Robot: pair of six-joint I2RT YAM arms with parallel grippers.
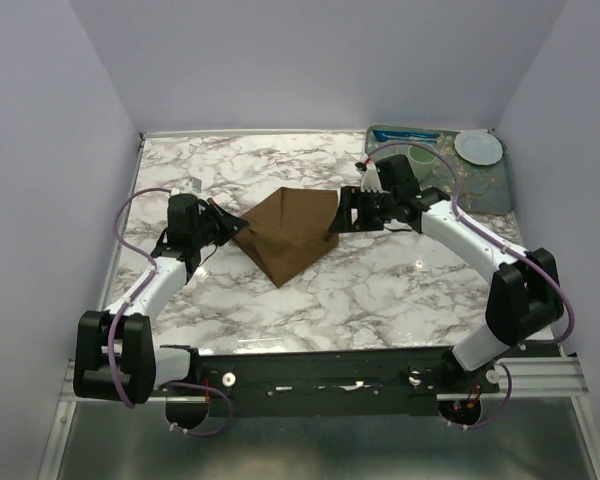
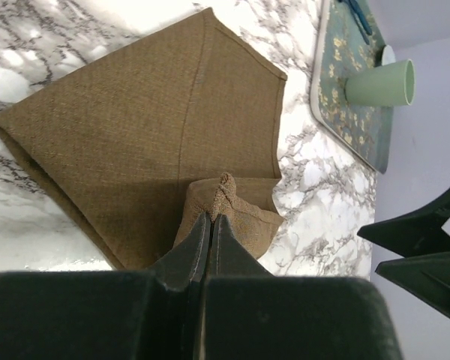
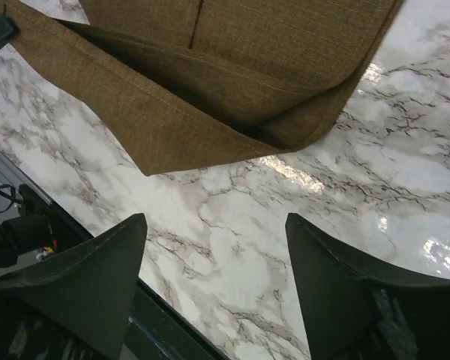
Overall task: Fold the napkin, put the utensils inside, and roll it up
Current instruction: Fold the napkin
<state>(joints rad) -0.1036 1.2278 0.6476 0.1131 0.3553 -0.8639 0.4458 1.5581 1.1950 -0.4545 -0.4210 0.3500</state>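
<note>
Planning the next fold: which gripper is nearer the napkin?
Left. The left gripper is shut on a napkin corner; the right gripper stands open just off its opposite edge.

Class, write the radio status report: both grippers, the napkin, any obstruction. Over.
Left gripper shut on napkin corner. Right gripper open, empty, beside napkin. Napkin partly folded. Tray, cup far right, clear of it.

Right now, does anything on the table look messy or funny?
Only the brown napkin: it lies half-folded and crooked, its layers not lined up, and one corner is bunched up between the left fingers.
</note>
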